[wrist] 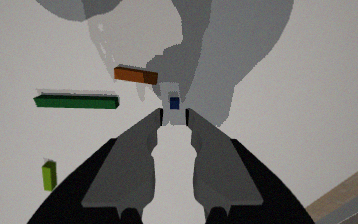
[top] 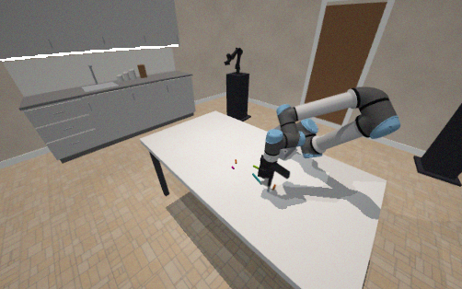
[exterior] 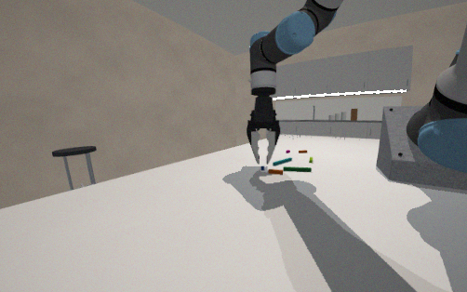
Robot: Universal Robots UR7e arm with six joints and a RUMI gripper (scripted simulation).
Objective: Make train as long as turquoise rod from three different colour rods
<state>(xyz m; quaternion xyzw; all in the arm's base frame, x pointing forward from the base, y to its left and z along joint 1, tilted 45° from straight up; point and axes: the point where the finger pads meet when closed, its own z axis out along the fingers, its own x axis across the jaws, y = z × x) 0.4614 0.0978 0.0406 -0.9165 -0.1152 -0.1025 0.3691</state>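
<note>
Black-and-grey two-jaw gripper (top: 269, 188) (exterior: 263, 163) (wrist: 174, 109): fingers a little apart, nothing grasped, above the blue rod.
Small blue rod (exterior: 262, 168) (wrist: 174, 103): on the white table (top: 294, 235) (exterior: 140, 223) (wrist: 300, 90).
Near orange rod (top: 274, 187) (exterior: 275, 172) (wrist: 135, 75): lies between blue and the long green rod (exterior: 298, 169) (wrist: 76, 102), slightly tilted to green.
Long turquoise rod (top: 257, 179) (exterior: 282, 162): lies apart from them.

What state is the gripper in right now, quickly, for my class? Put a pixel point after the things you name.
Gripper (top: 270, 188) (exterior: 263, 163) (wrist: 174, 109): partly open, holding nothing; the blue rod (exterior: 262, 168) (wrist: 174, 103) is just beyond its fingertips.
</note>
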